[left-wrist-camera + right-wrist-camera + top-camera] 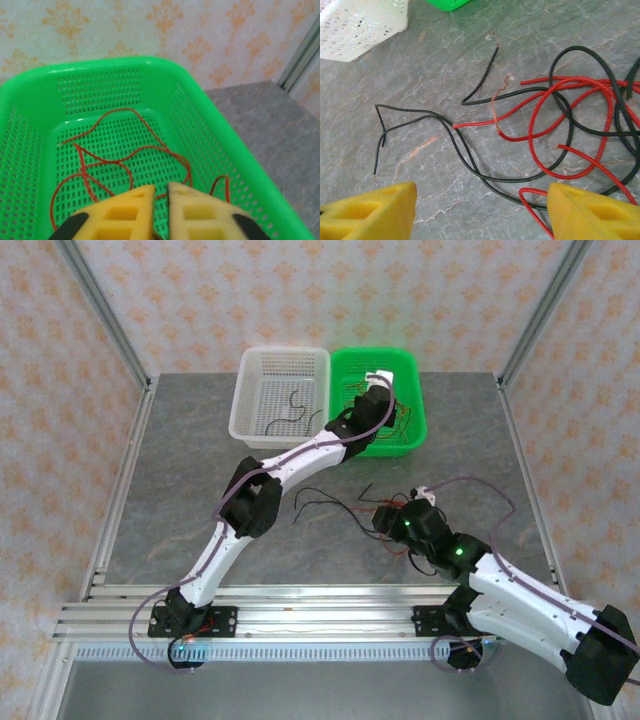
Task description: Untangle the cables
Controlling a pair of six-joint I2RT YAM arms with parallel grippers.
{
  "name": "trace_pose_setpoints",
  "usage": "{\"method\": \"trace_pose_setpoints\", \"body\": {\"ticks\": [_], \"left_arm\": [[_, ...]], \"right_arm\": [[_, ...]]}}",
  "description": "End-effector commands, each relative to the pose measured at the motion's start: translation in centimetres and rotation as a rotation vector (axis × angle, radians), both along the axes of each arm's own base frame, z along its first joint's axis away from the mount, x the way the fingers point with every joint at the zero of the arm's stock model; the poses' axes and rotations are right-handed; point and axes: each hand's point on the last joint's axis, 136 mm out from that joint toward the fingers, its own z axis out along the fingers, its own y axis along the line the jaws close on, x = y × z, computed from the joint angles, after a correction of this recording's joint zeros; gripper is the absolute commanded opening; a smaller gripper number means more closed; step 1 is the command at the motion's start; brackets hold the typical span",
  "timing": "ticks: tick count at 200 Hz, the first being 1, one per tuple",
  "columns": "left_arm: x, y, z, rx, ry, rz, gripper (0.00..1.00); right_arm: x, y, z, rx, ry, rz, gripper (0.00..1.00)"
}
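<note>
Several cables (pixel 560 80) below right hand (pixel 480 202)

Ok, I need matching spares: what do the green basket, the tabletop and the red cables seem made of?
Green basket: probably moulded plastic, glossy, with regular slots through its walls.
Tabletop: matt grey with pale veins, stone or stone-look laminate; cannot tell which.
Red cables: smooth, slightly shiny plastic or rubber insulation, judging by their soft curls.

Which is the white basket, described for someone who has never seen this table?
At the far edge of the grey table, two perforated baskets sit side by side. The white basket is the left one, holding a black cable; its green neighbour holds red cables.
</note>
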Motion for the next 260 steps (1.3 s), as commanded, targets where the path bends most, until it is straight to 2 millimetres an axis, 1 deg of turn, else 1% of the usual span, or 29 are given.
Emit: {"method": "trace_pose_setpoints", "body": {"ticks": [1, 16, 23, 37, 47, 60, 75, 110, 124, 146, 176, 178, 180, 195, 218, 234, 260], "left_arm": [[-0.7, 0.3, -2.1, 0.014, 0.085, 0.000, 0.29], [-0.9, 0.3, -2.5, 0.016, 0.110, -0.001, 0.44], [-1.0, 0.3, -2.6, 0.019, 0.123, -0.004, 0.50], [-1.2, 0.2, -2.8, 0.027, 0.149, -0.009, 0.57], [-1.3, 0.2, -2.7, 0.031, 0.162, -0.012, 0.59], [-1.6, 0.3, -2.1, 0.027, 0.168, -0.020, 0.60], [-2.1, 0.3, -0.9, 0.014, 0.165, -0.033, 0.61], [-3.8, 1.0, 3.6, -0.016, 0.122, -0.041, 0.61], [-4.9, 1.7, 5.6, -0.025, 0.098, -0.037, 0.61], [-6.9, 3.1, 7.7, -0.041, 0.078, -0.028, 0.61], [-10.0, 5.2, 9.2, -0.070, 0.071, -0.019, 0.62], [-10.1, 5.3, 8.7, -0.065, 0.079, -0.018, 0.62], [-10.6, 5.6, 9.7, -0.078, 0.066, -0.018, 0.62], [-12.2, 7.0, 10.1, -0.096, 0.061, -0.009, 0.62], [-14.5, 9.3, 9.6, -0.119, 0.065, 0.010, 0.62], [-15.7, 10.8, 9.3, -0.130, 0.068, 0.024, 0.62], [-17.4, 12.6, 8.7, -0.139, 0.074, 0.038, 0.62]], "right_arm": [[0.2, -1.4, 0.9, -0.032, -0.006, -0.078, 0.70], [0.1, -1.8, 1.1, -0.035, -0.004, -0.097, 0.70], [0.1, -1.9, 1.1, -0.037, -0.002, -0.100, 0.70], [0.1, -2.0, 1.2, -0.041, 0.001, -0.102, 0.70], [0.1, -2.0, 1.1, -0.045, 0.005, -0.103, 0.70], [0.1, -2.0, 1.2, -0.048, 0.009, -0.103, 0.70], [0.1, -1.9, 1.2, -0.054, 0.017, -0.101, 0.70], [0.1, -1.9, 1.2, -0.074, 0.043, -0.097, 0.69], [0.1, -1.8, 1.2, -0.082, 0.050, -0.092, 0.68], [0.2, -1.6, 1.0, -0.102, 0.062, -0.075, 0.66], [0.8, -1.0, 0.7, -0.143, 0.076, -0.046, 0.61], [0.9, -1.0, 0.7, -0.146, 0.077, -0.044, 0.60], [1.0, -0.9, 0.7, -0.148, 0.078, -0.042, 0.60], [1.4, -0.5, 0.4, -0.164, 0.086, -0.032, 0.58], [2.0, 0.1, -0.1, -0.184, 0.099, -0.019, 0.55], [2.4, 0.3, -0.7, -0.210, 0.113, -0.019, 0.53], [3.2, 0.7, -1.3, -0.249, 0.127, -0.017, 0.49]]}}
